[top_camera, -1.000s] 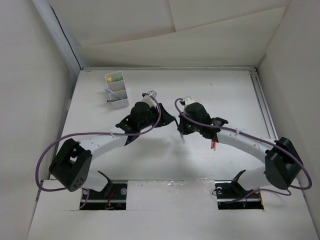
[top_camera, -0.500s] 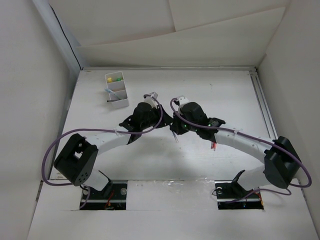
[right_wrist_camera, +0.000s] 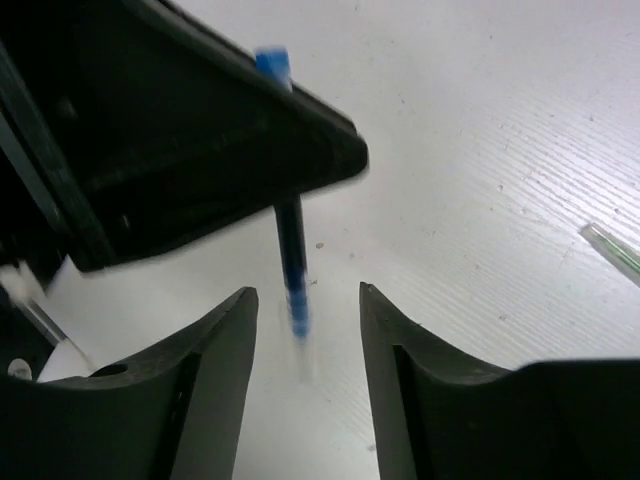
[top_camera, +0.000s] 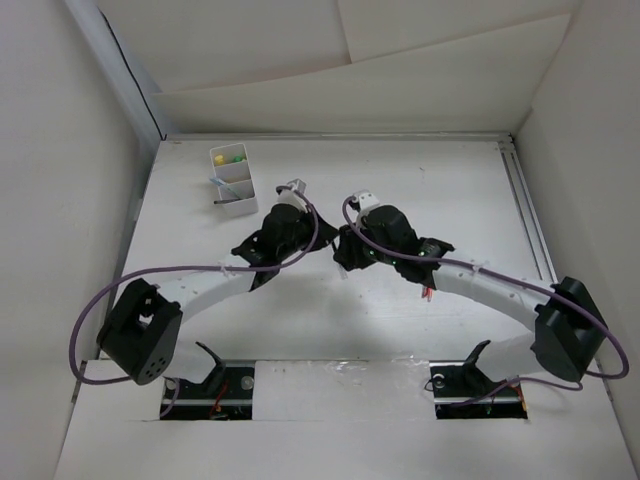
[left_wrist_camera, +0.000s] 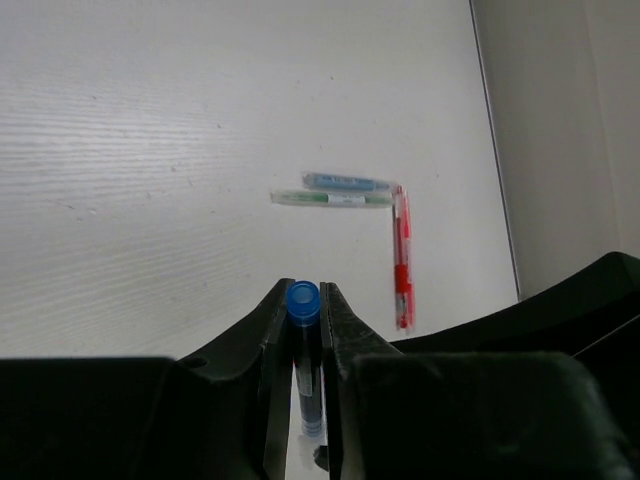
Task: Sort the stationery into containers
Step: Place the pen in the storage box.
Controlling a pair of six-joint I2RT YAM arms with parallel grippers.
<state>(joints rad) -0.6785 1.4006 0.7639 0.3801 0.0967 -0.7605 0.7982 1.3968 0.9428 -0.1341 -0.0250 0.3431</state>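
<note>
1. The white bench [top_camera: 450,190] has a faintly grained top.
2. A three-compartment box [top_camera: 232,180] stands at its far left.
3. A red pen [left_wrist_camera: 401,258], green pen [left_wrist_camera: 330,199] and teal-blue pen [left_wrist_camera: 346,182] lie right of centre, forming a corner.

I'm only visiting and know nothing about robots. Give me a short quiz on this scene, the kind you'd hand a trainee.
1. True or false: the left gripper is shut on the blue pen.
2. How many pens lie loose on the table in the left wrist view? A one, B three, C six.
3. Fill in: the right gripper has its jaws ____, one on each side of the blue pen without touching it.

Key
1. True.
2. B: the teal-blue pen, the green pen and the red pen.
3. Open.
</note>
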